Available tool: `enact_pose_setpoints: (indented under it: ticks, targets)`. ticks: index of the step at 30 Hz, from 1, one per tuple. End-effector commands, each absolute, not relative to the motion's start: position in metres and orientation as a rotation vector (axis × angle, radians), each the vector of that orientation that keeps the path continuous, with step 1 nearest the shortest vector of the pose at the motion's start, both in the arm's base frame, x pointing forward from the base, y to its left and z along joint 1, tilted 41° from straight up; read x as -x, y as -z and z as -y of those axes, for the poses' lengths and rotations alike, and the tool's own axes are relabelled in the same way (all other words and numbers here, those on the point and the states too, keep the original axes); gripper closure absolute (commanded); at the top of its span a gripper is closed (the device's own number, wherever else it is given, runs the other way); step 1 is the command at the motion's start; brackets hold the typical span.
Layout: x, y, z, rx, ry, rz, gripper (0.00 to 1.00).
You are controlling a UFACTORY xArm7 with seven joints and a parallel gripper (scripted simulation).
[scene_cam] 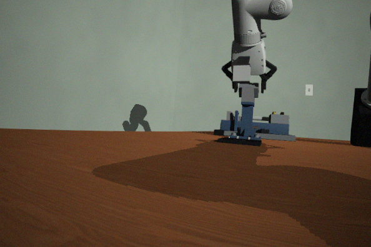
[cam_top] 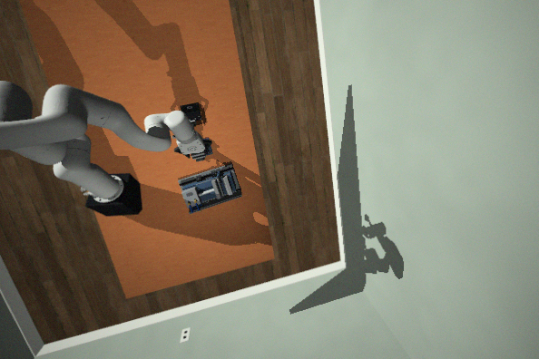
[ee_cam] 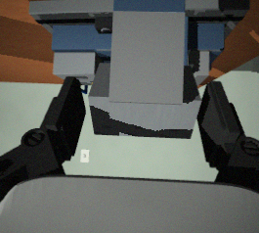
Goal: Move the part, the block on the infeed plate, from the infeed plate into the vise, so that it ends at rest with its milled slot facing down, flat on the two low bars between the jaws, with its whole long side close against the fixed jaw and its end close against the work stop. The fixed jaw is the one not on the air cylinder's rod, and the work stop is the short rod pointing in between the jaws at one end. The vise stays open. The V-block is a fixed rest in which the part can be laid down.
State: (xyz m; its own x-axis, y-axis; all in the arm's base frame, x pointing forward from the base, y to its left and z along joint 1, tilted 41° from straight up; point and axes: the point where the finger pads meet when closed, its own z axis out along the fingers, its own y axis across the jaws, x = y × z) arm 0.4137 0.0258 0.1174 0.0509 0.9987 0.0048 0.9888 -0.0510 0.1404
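One grey part (scene_cam: 248,94) stands on end in the blue V-block (scene_cam: 247,116) near the vise (scene_cam: 275,128) on the table (scene_cam: 125,187), likely parked for regripping; the gripper (scene_cam: 248,87) straddles its top, jaws spread wide, pinching nothing.

Clearance at the block

Open gripper (scene_cam: 248,87) straddles block (scene_cam: 248,94); a gap each side; vise (scene_cam: 275,129) stands close behind
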Motion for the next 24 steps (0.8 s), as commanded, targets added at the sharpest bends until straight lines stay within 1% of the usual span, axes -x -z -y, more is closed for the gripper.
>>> enact_pose_setpoints:
  ticks: [1,24]
  targets:
    - [-0.4146,-0.1184,-0.0251,-2.197,-0.132,-2.078,0.11]
    - [-0.4147,-0.1184,-0.0257,-2.176,-0.075,-2.051,0.11]
